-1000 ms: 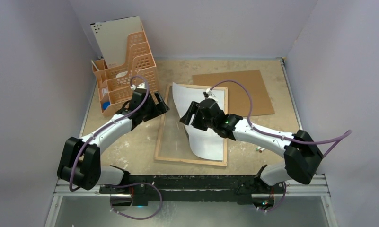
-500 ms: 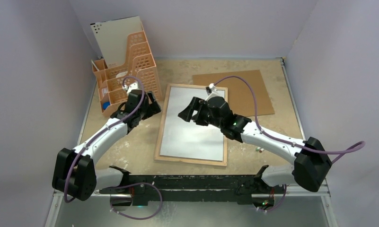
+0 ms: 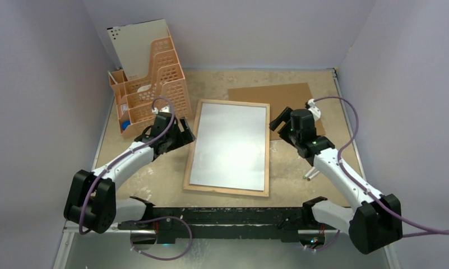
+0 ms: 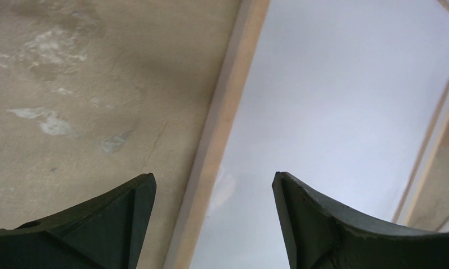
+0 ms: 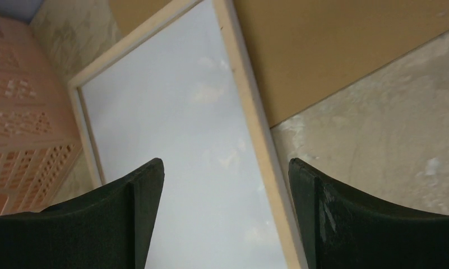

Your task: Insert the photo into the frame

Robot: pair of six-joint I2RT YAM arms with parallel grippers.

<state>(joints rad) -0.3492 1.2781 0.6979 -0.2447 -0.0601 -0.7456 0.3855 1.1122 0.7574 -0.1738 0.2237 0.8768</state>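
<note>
I see the photo lying flat, white side up, inside the wooden rim of the frame, so I judge the placing done. Perhaps only the brown board, touching the frame's far right corner, is left to fit. My left gripper and right gripper hang wide and empty over the frame's side edges. The orange organiser stands off to the left, not in the way.

photo: white side up, flat | inside wood-rimmed frame
</note>
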